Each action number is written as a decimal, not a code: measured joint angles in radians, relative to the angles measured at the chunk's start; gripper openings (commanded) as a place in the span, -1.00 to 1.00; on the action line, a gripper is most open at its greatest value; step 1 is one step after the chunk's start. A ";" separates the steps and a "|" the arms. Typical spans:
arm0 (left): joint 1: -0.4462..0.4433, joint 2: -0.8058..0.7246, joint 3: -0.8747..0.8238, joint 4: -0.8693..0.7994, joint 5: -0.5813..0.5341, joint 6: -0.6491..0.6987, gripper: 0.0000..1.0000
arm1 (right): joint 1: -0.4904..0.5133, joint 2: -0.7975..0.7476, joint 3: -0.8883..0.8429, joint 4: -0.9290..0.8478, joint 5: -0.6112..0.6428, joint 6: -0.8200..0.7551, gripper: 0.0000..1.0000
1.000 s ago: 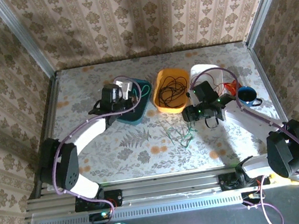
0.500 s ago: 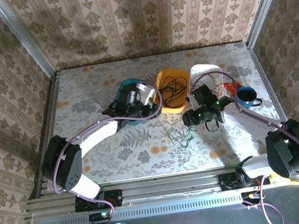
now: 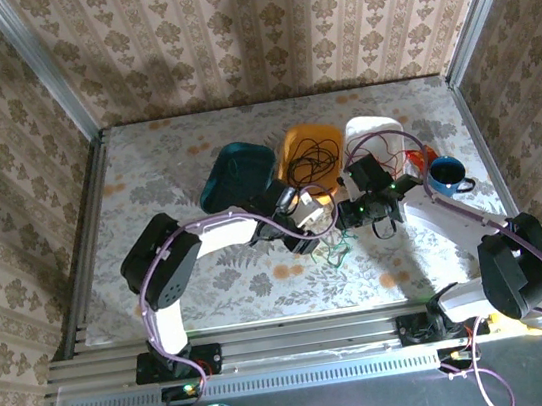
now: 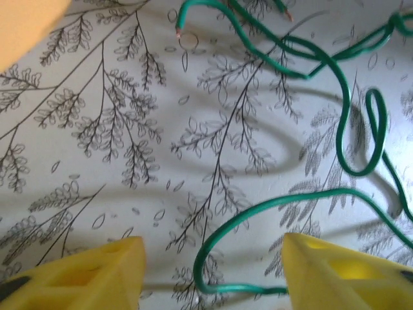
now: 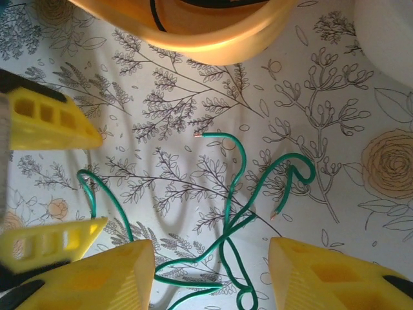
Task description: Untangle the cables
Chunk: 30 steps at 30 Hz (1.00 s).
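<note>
Left claw (image 4: 211,276): I see its two yellow fingers set well apart, low over the desk (image 3: 145,170), gripping nothing. A loop of green cable lies on the desk in the gap between them.
Right claw (image 5: 210,276): half spread, fingers well apart and closed on nothing. Green strands cross the gap between them, lying on the desk.
Green cables (image 5: 233,213): a loose tangle of thin wires flat on the flower-print desk, between my two claws and just in front of the orange bin (image 3: 294,188). Bare copper tips show at some ends.
Black cables (image 3: 311,157): coiled inside the orange bin.
Claws together: from my right wrist camera, the left claw's fingers (image 5: 46,120) show at the left edge, beside the tangle.
</note>
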<state>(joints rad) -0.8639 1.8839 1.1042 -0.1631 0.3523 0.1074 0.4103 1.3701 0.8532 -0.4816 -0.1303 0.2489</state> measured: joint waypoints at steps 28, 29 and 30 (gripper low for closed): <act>0.029 -0.143 -0.095 0.044 -0.103 -0.022 -1.00 | 0.005 0.253 0.045 -0.101 -0.061 0.023 -0.04; 0.033 -0.169 -0.097 0.044 -0.105 -0.025 -1.00 | -0.003 0.257 0.045 -0.101 -0.064 0.027 -0.04; 0.037 -0.195 -0.097 0.044 -0.106 -0.026 -1.00 | -0.010 0.259 0.045 -0.101 -0.068 0.032 -0.04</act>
<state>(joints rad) -0.8272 1.6890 1.0069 -0.1192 0.2459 0.0814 0.4004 1.6291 0.8986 -0.5827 -0.1978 0.2813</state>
